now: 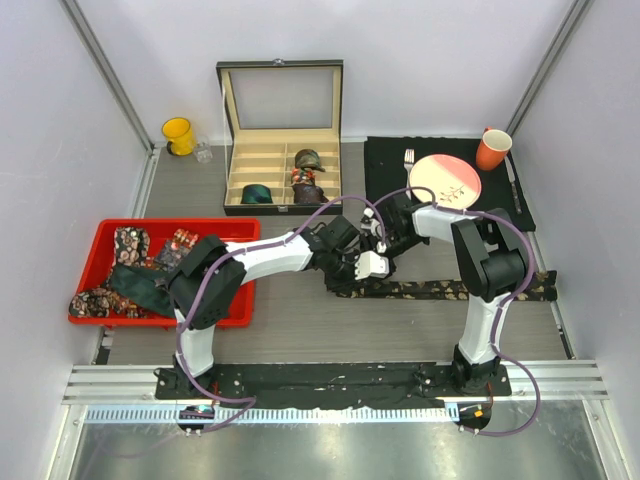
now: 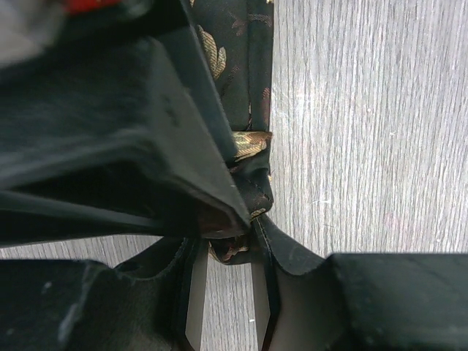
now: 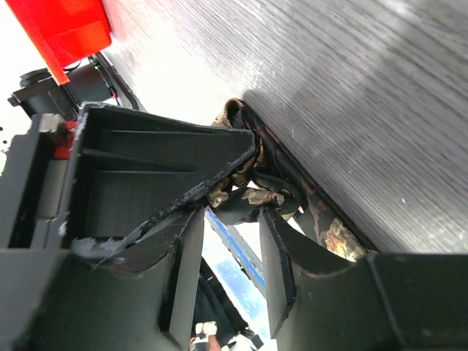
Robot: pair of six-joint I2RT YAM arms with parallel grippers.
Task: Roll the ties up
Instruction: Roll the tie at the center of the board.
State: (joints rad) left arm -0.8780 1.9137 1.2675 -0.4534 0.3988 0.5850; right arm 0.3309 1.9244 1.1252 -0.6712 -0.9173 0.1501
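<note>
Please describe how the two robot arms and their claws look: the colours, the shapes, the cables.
Both the left arm and the right arm have white tubular links joined by black joints. A purplish-grey cable loops along each. The left claw and the right claw are black, with flat, angular fingers.

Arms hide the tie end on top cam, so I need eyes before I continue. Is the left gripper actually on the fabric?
Observer: Yes. In the left wrist view the end of the tie is a small bunch pinched between the fingertips of the left gripper.
Operator: And the right?
Observer: In the right wrist view the same bunch sits at the fingertips of the right gripper. I cannot tell whether it is pinching it.
Operator: Is there a proper coil?
Observer: No, only a loose fold or two at the end. Past that, the strip lies flat on the table.
</note>
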